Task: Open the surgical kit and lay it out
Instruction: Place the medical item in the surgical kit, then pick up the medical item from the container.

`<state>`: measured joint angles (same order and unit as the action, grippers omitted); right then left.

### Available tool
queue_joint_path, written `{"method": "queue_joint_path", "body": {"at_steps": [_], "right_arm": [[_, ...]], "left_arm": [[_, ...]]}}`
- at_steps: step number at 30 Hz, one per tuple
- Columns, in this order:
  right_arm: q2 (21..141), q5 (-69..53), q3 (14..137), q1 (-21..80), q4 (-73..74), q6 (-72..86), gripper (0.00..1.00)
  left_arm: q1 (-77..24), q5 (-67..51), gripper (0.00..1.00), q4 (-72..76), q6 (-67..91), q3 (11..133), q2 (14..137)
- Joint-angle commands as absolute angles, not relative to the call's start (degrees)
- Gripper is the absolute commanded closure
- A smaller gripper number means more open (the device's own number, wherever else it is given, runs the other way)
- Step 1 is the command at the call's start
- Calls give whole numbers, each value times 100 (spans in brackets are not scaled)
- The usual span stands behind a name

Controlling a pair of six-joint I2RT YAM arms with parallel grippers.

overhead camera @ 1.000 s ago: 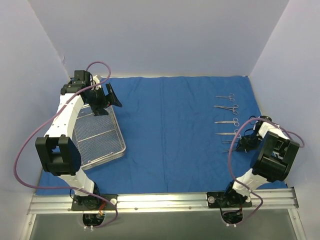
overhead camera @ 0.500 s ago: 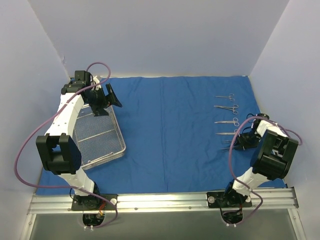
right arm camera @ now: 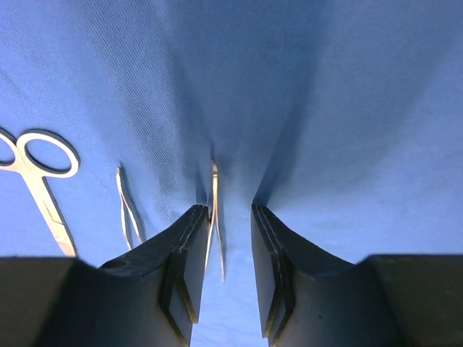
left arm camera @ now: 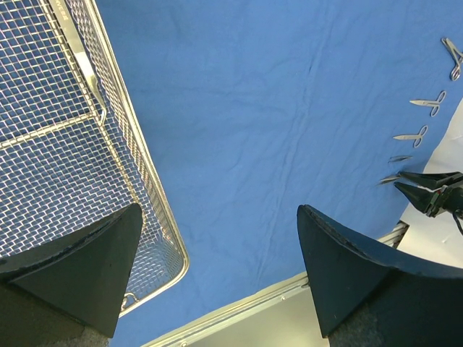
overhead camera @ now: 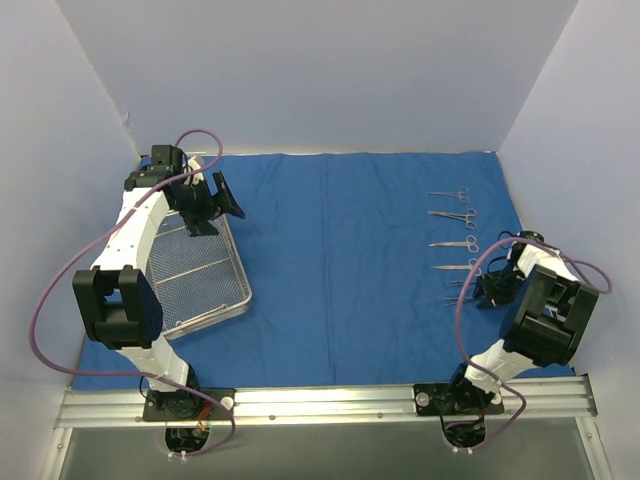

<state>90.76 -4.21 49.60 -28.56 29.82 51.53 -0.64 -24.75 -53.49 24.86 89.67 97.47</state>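
- The blue cloth wrap (overhead camera: 340,260) lies opened out flat, with a few soft creases running across it.
- The wire-mesh tray (overhead camera: 195,285) sits on the left part of the cloth, turned at a slight angle; a long flat metal instrument lies on the mesh along its right side.
- The instruments (overhead camera: 455,243) lie in a column on the right part of the cloth, one below another and apart from each other (ring handles toward the right edge).
- The left end effector (overhead camera: 210,200) hangs above the tray's far right corner, fingers spread wide and holding nothing; its wrist view shows the tray's rim (left arm camera: 148,188) below the left finger.
- The right end effector (overhead camera: 488,290) is down at the cloth at the near end of the column.
- Its fingers (right arm camera: 189,246) stand a little apart, and one thin instrument (right arm camera: 215,217) lies on the cloth in the gap, close against the left finger and not pinched.
- Another slim pair (right arm camera: 127,210) lies just beside it.
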Motion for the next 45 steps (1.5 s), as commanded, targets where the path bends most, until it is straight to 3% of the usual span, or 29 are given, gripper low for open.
{"method": "queue_joint_path", "body": {"at_steps": [1,14,20,31,32,34,40,45], "right_arm": [[8790,-228,4983,-2909,3375,4940,68],[8551,-352,5712,-2918,3832,4361,63],[8841,-351,6616,-2760,4051,3833,57],[10195,-1063,9025,-573,4070,3261,53],[10308,-1107,9096,-302,4043,3174,53],[10362,-1151,9167,-115,3956,3068,52],[10222,-1529,8693,-149,3683,2857,52],[10169,-1740,8473,-325,3656,2690,52]], "left_arm": [[-35,-2619,4,-5177,2496,8947,9650],[-35,-2602,4,-5168,2470,8850,9562],[166,-1654,4,-5668,2294,9228,9729],[378,-572,0,-5985,2127,9473,10466],[378,-510,5,-6038,2110,9562,10598],[369,-422,6,-6108,2127,9720,10940],[378,-781,20,-5986,2452,9923,11679],[360,-1678,48,-5565,2847,9739,11847]]}}
